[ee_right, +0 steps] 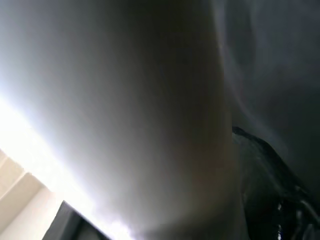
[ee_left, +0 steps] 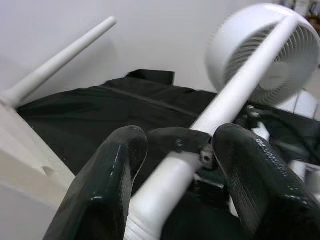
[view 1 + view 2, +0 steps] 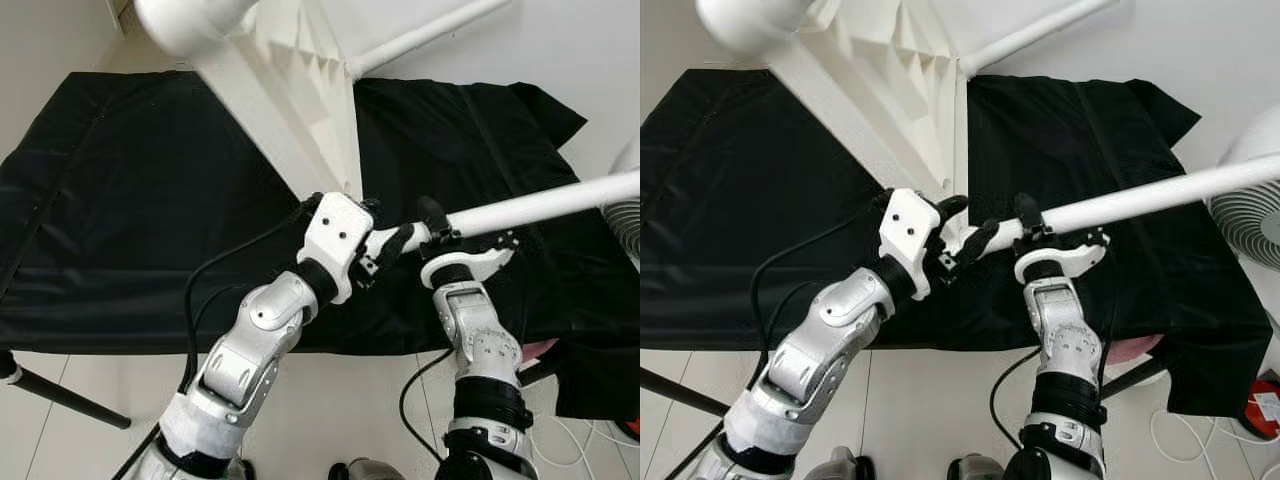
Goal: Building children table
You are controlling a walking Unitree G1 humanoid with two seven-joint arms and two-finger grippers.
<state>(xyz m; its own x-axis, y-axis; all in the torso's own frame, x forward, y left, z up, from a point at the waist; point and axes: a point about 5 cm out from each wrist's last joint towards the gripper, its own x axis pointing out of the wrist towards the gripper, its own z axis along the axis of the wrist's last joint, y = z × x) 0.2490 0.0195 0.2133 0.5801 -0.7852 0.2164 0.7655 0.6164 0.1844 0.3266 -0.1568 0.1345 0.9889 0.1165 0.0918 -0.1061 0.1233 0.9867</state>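
Observation:
The white plastic table top (image 3: 300, 90) stands tilted on a black cloth, its ribbed underside facing me. One white leg (image 3: 420, 35) sticks up to the back right, and a thick leg end (image 3: 190, 20) looms at the upper left. A third white table leg (image 3: 540, 205) slants upward from the centre out to the right. My left gripper (image 3: 390, 243) is open around its near end, with black fingers (image 2: 115, 175) on either side. My right gripper (image 3: 440, 232) grips the same leg just to the right, one black finger over its top. The right wrist view is a blurred close-up of the leg (image 1: 140, 110).
The black cloth (image 3: 130, 200) covers a low table across the scene. A white fan (image 3: 1252, 215) stands at the right edge, close to the leg's far end. White cables and a red object (image 3: 1265, 405) lie on the tiled floor at lower right. A black strut (image 3: 60, 395) crosses lower left.

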